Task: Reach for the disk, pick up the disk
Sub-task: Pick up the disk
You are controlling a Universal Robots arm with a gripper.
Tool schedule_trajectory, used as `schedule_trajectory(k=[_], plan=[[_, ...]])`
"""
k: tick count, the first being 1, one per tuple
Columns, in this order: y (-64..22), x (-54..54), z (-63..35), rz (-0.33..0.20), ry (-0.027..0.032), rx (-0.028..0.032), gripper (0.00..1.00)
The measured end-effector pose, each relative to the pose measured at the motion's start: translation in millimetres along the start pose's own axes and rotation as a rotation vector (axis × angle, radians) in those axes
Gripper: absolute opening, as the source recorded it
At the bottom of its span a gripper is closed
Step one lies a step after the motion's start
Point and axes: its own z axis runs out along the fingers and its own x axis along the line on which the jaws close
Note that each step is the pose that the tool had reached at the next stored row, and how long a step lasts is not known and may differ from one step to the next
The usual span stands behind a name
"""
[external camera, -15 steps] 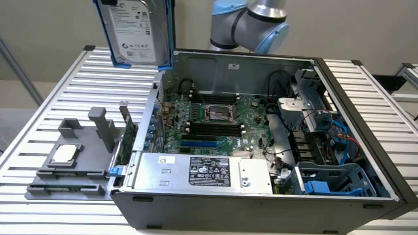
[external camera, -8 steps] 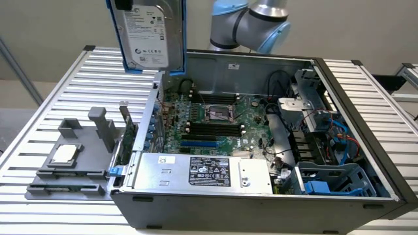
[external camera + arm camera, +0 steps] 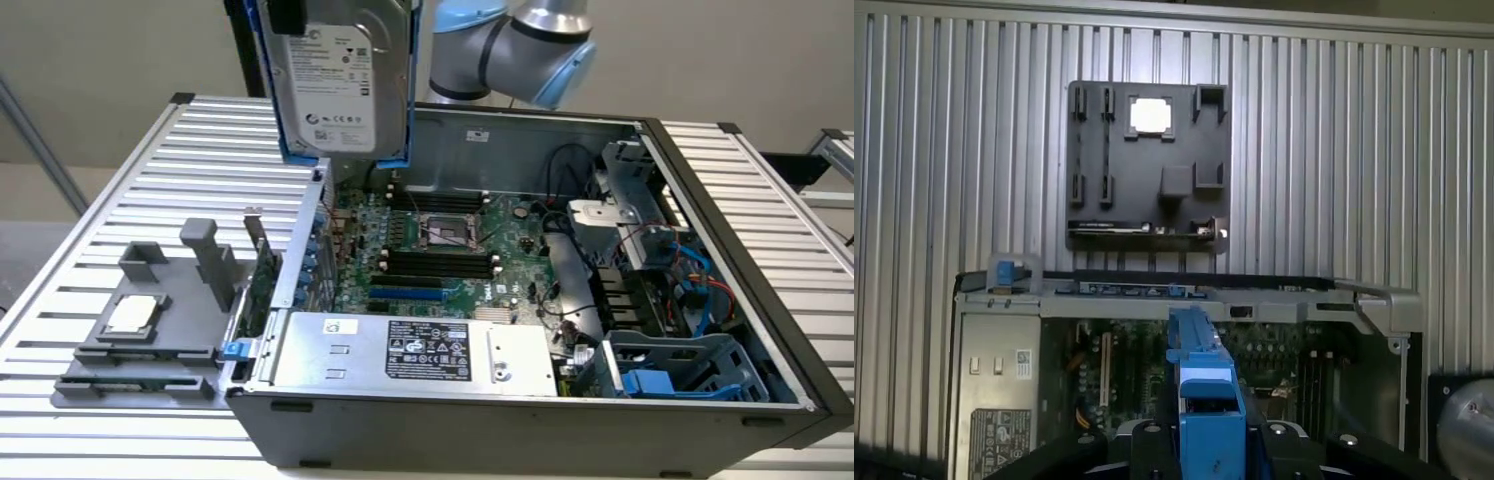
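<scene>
- The disk [image 3: 340,75] hangs upright, lifted clear above the open computer case [image 3: 721,300]; pick-up looks done.
- The gripper [image 3: 1206,440] is clenched on its blue carrier.
- Any further move calls for a steady grip.

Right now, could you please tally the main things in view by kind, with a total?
Disk in blue carrier, held up above the case: 1
Open computer case: 1
Silver box with black label: 1
Grey tray: 1
Square silver chip: 1
Total: 5
</scene>
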Motion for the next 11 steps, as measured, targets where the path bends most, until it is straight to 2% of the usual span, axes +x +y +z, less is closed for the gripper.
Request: schedule_trajectory(k=[11], plan=[[-49.0, 17.4, -1.0, 0.0, 0.0, 0.0, 0.33]])
